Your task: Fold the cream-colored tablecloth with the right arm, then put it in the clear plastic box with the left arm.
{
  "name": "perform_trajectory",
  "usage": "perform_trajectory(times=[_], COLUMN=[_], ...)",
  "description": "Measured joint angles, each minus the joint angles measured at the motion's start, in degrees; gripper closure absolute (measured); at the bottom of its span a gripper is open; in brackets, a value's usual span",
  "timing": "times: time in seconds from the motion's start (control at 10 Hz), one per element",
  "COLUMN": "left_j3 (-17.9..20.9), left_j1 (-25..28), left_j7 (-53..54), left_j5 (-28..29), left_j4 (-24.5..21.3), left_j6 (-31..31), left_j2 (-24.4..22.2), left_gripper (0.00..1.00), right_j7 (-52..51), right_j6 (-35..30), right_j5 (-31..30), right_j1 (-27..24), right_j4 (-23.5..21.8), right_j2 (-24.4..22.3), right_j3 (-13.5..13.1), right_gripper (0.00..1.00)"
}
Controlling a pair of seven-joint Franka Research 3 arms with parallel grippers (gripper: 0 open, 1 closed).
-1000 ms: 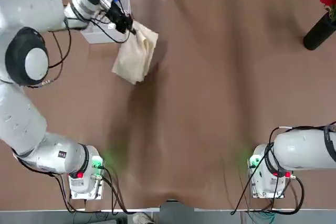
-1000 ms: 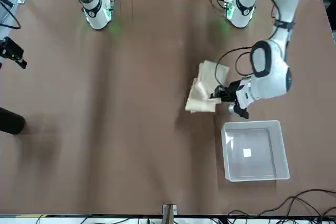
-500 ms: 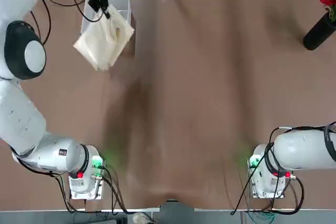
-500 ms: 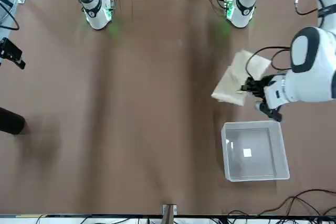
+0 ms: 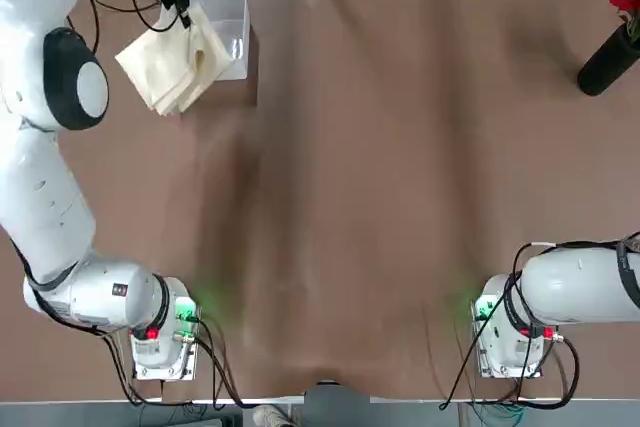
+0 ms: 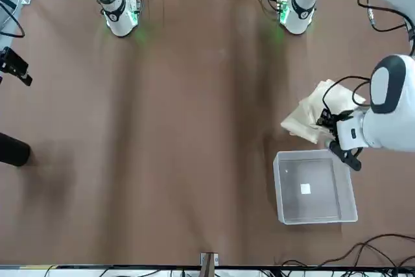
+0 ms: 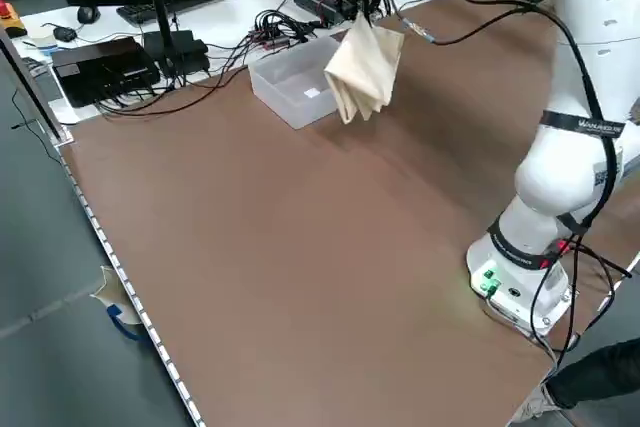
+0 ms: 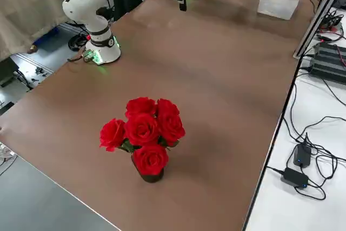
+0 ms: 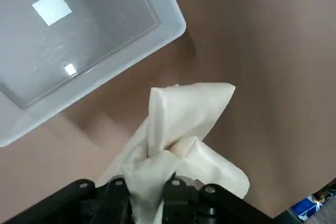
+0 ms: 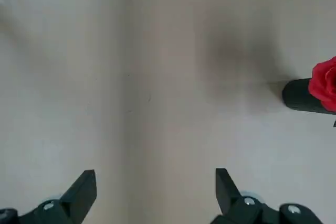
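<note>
left end effector (image 9: 147, 203): nearly closed, cloth (image 9: 173, 150) pinched in bunch | cloth held aloft beside box (image 9: 79, 40), likely for drop-in | right end effector (image 10: 156, 195): wide open, empty, parked

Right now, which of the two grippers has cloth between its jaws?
The left gripper, beside the clear box; the right one's jaws stand open and empty.

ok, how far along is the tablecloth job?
Folding looks done: the cream tablecloth hangs as a compact layered bundle. In hand: the left pincer grips it in the air beside the clear box. Left: move it over the box and release.
</note>
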Motion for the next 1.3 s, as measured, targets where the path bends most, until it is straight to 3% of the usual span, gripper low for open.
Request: perform_trajectory(times=[0.6, 1.0, 1.3], left_j3=[1.95, 2.21, 2.46], left_j1=[-0.49, -5.35, -6.97], left_j7=[13.60, 15.51, 17.39], left_j5=[4.74, 11.82, 12.01], left_j4=[4.04, 15.93, 18.94], left_j6=[2.37, 3.66, 4.25], left_j2=[2.61, 11.15, 14.58], left_gripper=[0.85, 0.85, 0.85], right_j7=[0.02, 0.02, 0.02], right_j6=[0.07, 0.12, 0.16], right_j5=[0.00, 0.00, 0.00], right_j1=[0.01, 0.03, 0.03], right_j4=[0.00, 0.00, 0.00], right_j2=[0.00, 0.00, 0.00], right_j3=[-0.04, -0.08, -0.10], right_gripper=[0.00, 0.00, 0.00])
